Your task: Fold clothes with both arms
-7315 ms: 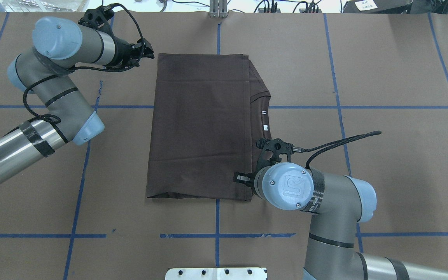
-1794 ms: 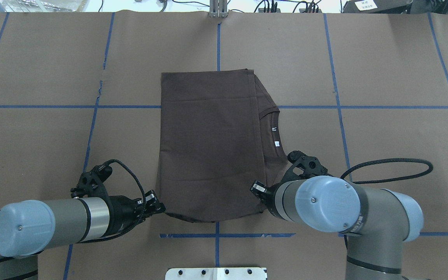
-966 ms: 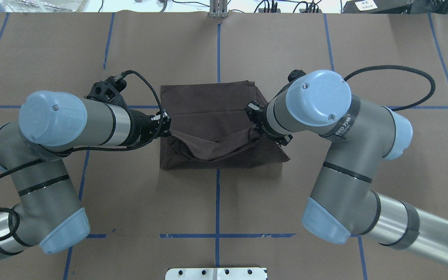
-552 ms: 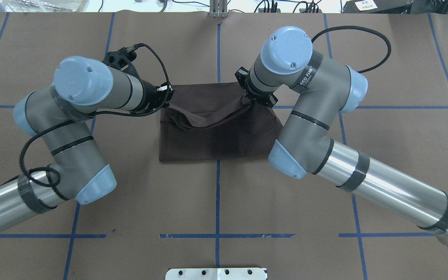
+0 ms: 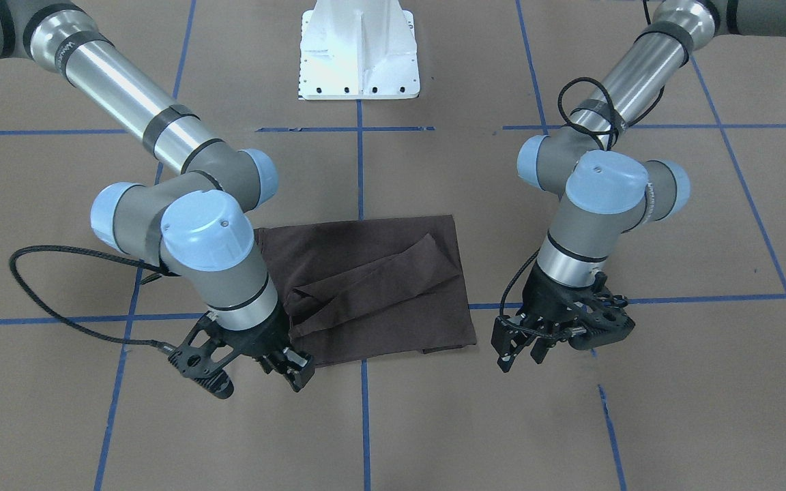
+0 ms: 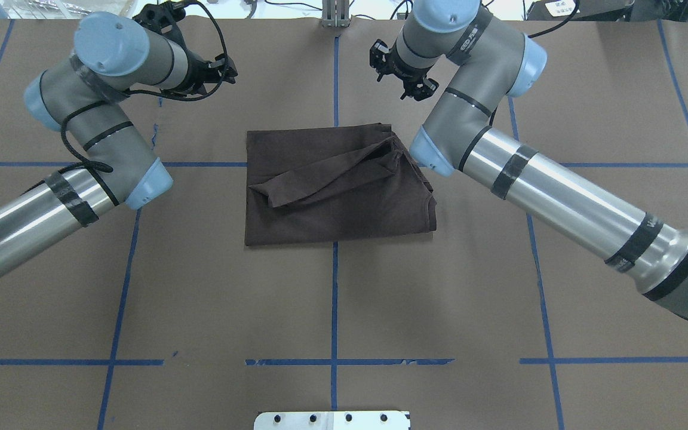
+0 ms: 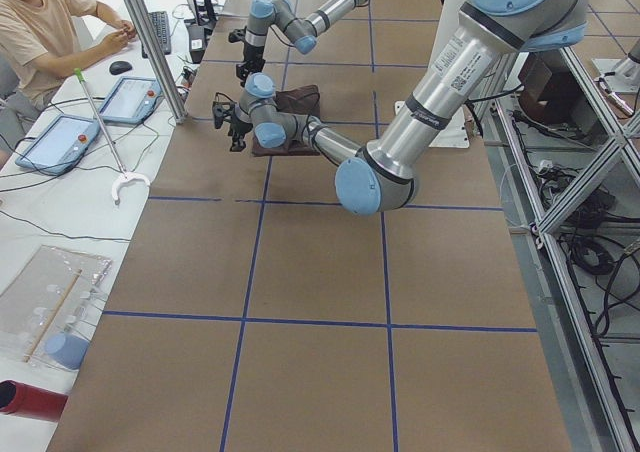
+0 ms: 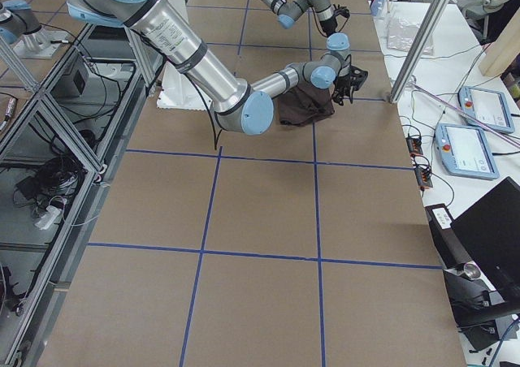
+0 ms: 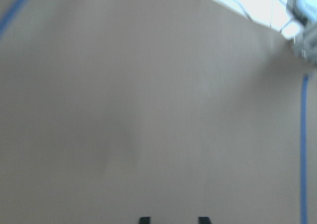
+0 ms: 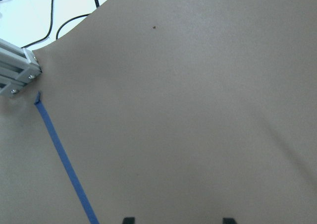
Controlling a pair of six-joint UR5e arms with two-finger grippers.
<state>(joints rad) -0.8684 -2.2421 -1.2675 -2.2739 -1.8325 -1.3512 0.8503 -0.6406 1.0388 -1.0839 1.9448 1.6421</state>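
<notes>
well, nearest the robot the white base block point(image 6: 332, 420) sits at the edge of the table point(image 6: 200, 298), which is covered in brown paper crossed by blue tape lines point(image 6: 333, 310). further out, about the middle of the table, the dark brown t-shirt point(image 6: 344, 203) lies folded into a rough rectangle, straddling the centre tape line. its lower layers lie flat, but the top layer is rumpled, with a loose diagonal ridge running from its left side toward its far right corner (from across the table it reads as a long slanting band of cloth). beyond the shirt's far edge both grippers are clear of the cloth and touch nothing. the left gripper point(image 6: 227, 67) is off past the far left corner, its fingers parted with only bare paper between them in its wrist view. the right gripper point(image 6: 402, 76) is past the far right corner, nearer the centre line, and is likewise empty, its fingertips point(image 10: 128, 221) set wide apart over the paper.
</notes>
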